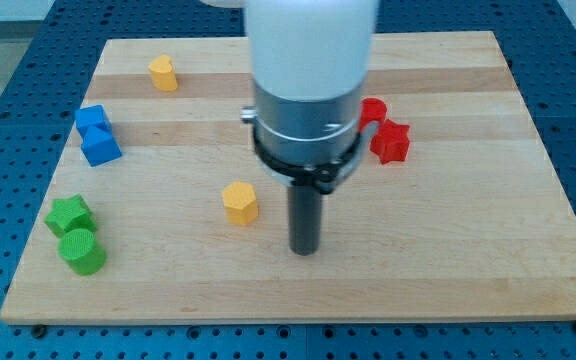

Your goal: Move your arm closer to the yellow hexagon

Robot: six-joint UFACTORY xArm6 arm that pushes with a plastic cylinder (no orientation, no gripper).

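The yellow hexagon (239, 202) sits on the wooden board (448, 260), a little left of the middle. My tip (305, 250) rests on the board to the right of the hexagon and slightly lower in the view, a short gap away and not touching it. The arm's white and grey body (308, 90) rises above the rod and covers part of the board's middle.
A yellow heart-like block (163, 73) lies at the top left. Two blue blocks (96, 135) sit at the left. A green star (68, 214) and a green cylinder (82, 251) are at the bottom left. Two red blocks (386, 135) lie right of the arm, partly hidden.
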